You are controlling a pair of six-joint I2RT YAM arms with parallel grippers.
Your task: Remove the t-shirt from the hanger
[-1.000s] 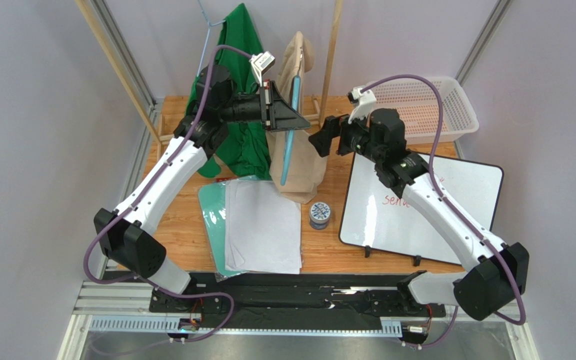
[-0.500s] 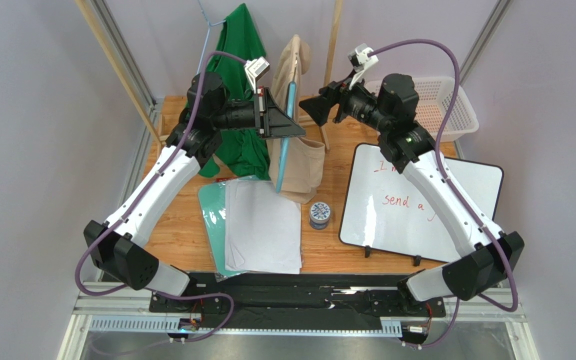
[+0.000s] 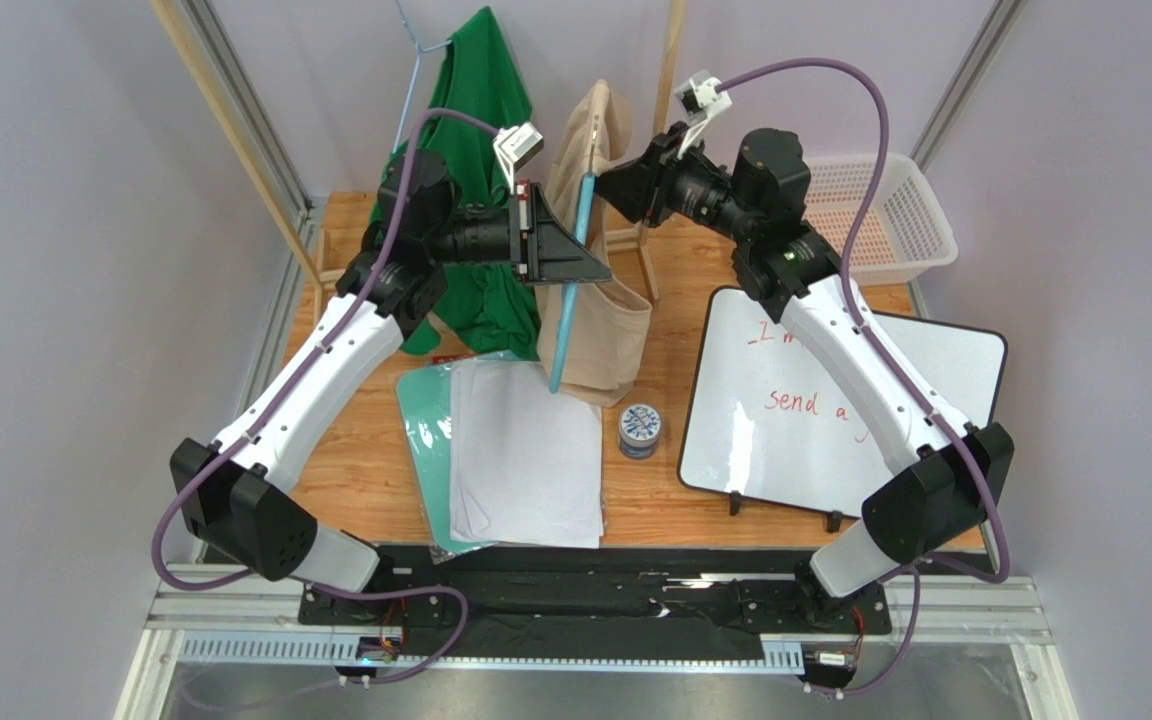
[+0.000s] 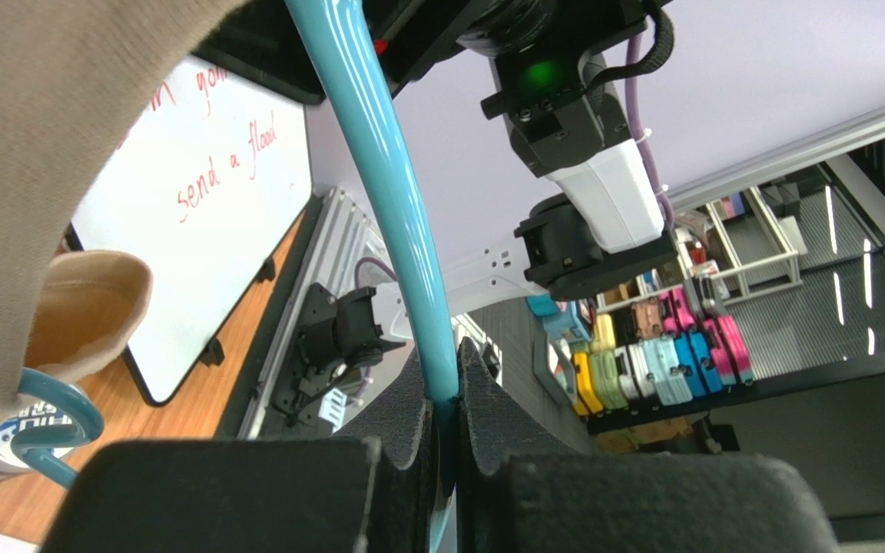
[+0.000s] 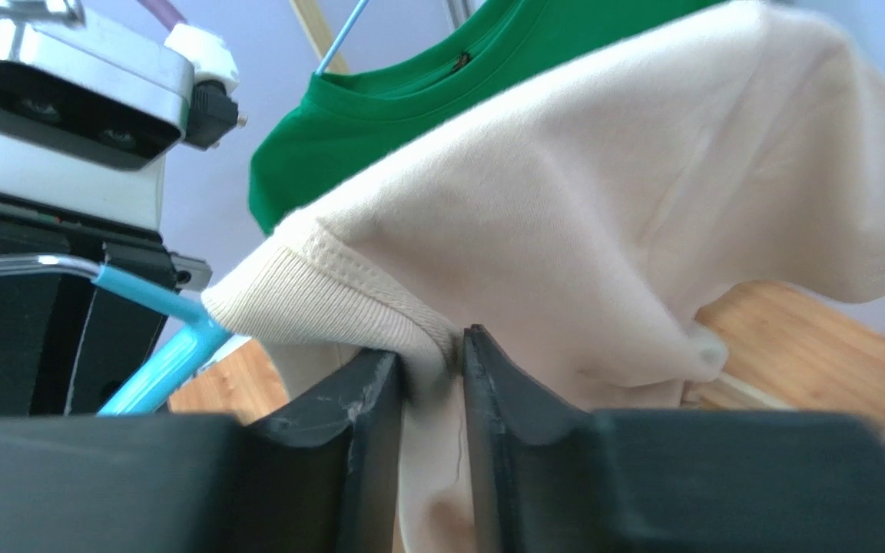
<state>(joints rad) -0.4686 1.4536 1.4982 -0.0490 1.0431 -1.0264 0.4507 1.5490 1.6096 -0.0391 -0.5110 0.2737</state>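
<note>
This is a robotics lab, with one bench fenced off as a test cell. A left arm (image 3: 327, 353) and a right arm (image 3: 868, 360) are bolted to a metal rail (image 3: 207, 612) at the edge of a wooden table (image 3: 372, 450), trailing purple cables (image 3: 815, 63) and carrying a camera (image 5: 72, 98) at the wrist. Plain grey panels (image 3: 71, 225) on metal posts (image 3: 255, 113) close the table in. Its contents look like staged props: a t-shirt (image 3: 620, 323) on a hanger (image 3: 573, 285), a whiteboard (image 3: 838, 405), a basket (image 3: 898, 210). Beyond stand shelves of colourful boxes (image 4: 655, 351)
</note>
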